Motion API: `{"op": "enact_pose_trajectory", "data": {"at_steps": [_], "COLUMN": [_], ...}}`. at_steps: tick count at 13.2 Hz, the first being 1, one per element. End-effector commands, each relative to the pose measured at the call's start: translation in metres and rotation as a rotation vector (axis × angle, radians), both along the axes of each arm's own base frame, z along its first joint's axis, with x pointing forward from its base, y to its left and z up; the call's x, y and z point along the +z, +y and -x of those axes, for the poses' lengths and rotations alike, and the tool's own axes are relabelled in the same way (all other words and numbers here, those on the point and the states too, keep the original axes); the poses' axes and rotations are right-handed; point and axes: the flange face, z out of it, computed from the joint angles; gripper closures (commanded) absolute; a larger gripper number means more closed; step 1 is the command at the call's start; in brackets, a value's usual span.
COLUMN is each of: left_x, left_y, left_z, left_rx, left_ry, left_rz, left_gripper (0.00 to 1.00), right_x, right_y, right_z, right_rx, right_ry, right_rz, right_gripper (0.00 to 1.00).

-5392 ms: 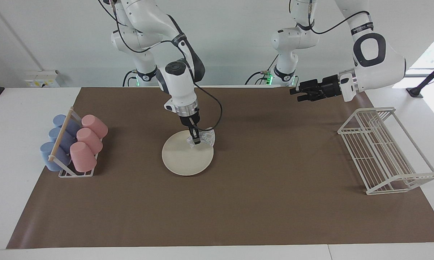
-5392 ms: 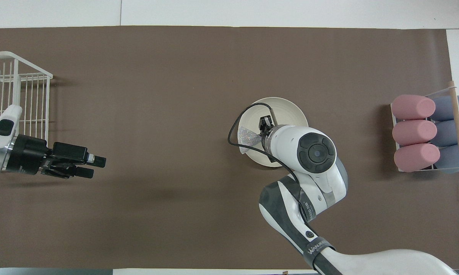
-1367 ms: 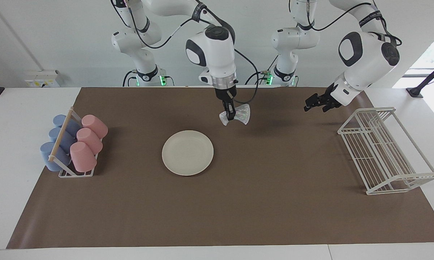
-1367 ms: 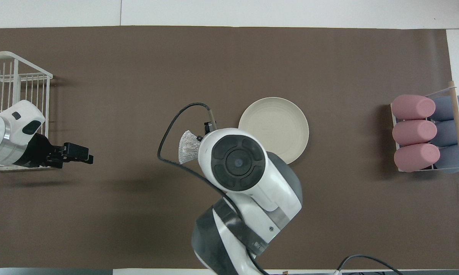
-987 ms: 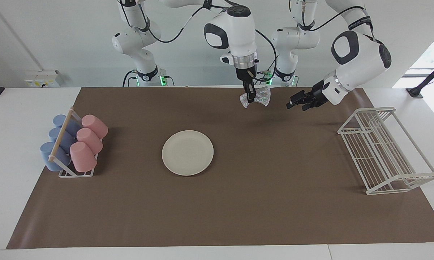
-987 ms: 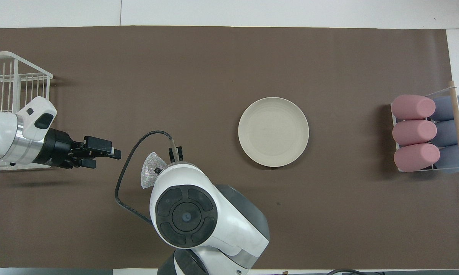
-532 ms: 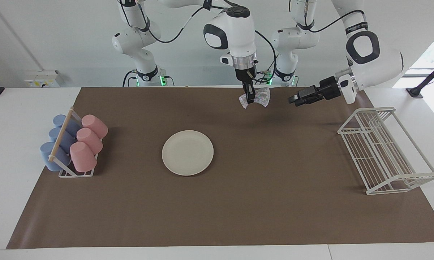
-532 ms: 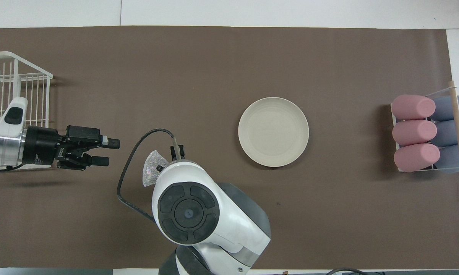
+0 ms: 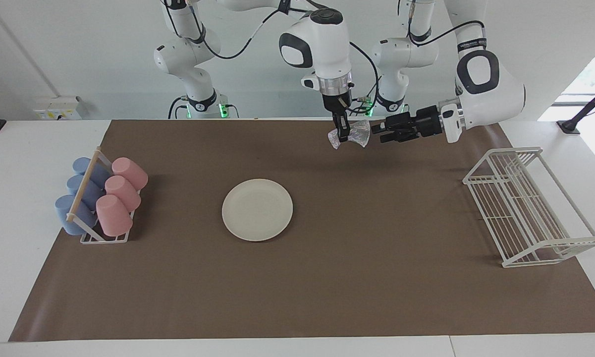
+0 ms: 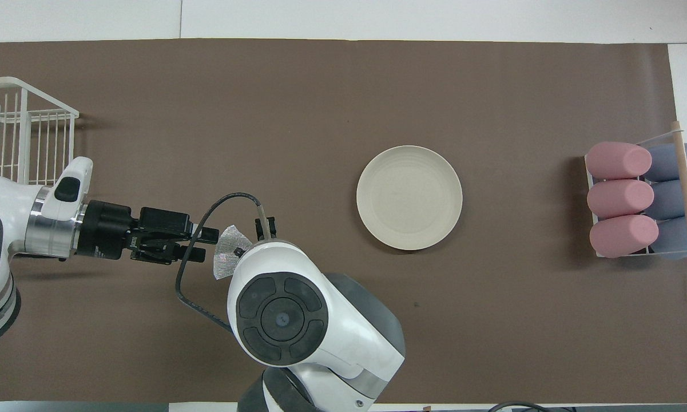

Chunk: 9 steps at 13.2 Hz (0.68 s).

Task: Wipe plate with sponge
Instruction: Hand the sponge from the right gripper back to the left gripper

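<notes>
Brown matting [image 9: 376, 277] covers most of the white bench [image 9: 29, 277] and fills the middle of both views. White wire rack [image 9: 530, 206] stands at the right edge of the facing view, on the mat's corner at the left arm's end of the bench. At the left of that view a small stand [image 9: 99, 238] holds pink cups [image 9: 121, 196] and blue cups [image 9: 77, 196] lying on their sides.

Cream plate [image 9: 257, 209] lies flat on the mat a little left of centre in the facing view, and right of centre in the overhead view [image 10: 409, 197]. Nothing touches it.

High in the upper middle of the facing view, the right claw [image 9: 343, 135] points straight down and is clenched on the silvery sponge [image 9: 354, 135], which hangs in the air over the mat's edge close to the robots, well apart from the plate. In the overhead view the sponge [image 10: 226, 257] shows just left of the right arm's big round wrist housing.

Coming in level from the right of the facing view, the left claw [image 9: 378, 132] has its fingers spread apart, and their tips reach the sponge's outer wing. From these views I cannot tell whether they touch it. It holds nothing.
</notes>
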Motion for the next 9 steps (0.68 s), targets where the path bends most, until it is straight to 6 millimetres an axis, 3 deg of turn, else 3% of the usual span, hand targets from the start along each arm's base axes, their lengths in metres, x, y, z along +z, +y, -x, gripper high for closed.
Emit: {"op": "enact_pose_trajectory", "data": {"at_steps": [1, 3, 4, 6, 9], "left_x": [-0.0021, -0.0033, -0.0039, -0.0039, -0.003], "left_y": [-0.0081, -0.0123, -0.0109, -0.0095, -0.0089], "left_z": [0.0012, 0.0034, 0.0038, 0.0036, 0.0028], "left_rx": [0.015, 0.007, 0.01, 0.016, 0.066], "left_ry": [-0.014, -0.011, -0.01, 0.0, 0.087], "left_rz": [0.036, 0.037, 0.037, 0.035, 0.014], "left_gripper": [0.09, 0.25, 0.45, 0.96, 1.0], "right_x": [-0.0001, 0.0, 0.001, 0.0004, 0.0004], "right_y": [0.0014, 0.0002, 0.0007, 0.0001, 0.0001], "right_z": [-0.0029, -0.0044, -0.0036, -0.0042, -0.0042], "right_rx": [-0.011, -0.014, -0.013, -0.014, -0.014], "right_ry": [-0.009, -0.01, -0.011, -0.011, -0.011], "right_rz": [0.007, 0.007, 0.005, 0.006, 0.006], "right_gripper": [1.0, 1.0, 1.0, 1.0, 1.0]}}
